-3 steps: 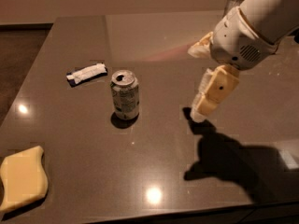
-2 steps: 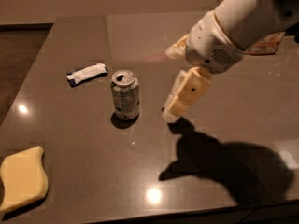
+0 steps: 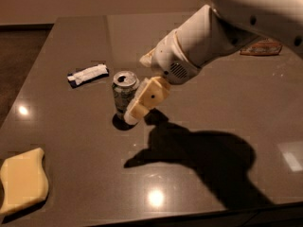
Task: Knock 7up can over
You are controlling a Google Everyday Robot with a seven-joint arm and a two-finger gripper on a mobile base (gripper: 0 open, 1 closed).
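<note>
The 7up can stands upright on the dark table, left of centre, its silver top with tab opening facing up. My gripper has come in from the right at the end of the white arm. Its jaws stand apart and hold nothing. The near cream finger is in front and to the right of the can, its tip about level with the can's top. The far finger shows behind and to the right of the can.
A white wrapped packet lies behind and left of the can. A yellow sponge sits at the front left corner. A reddish snack packet lies at the far right, partly behind the arm. The table's front edge runs along the bottom.
The arm and gripper have swept left across the table, from well right of the can to near its right side. The can still stands upright.
</note>
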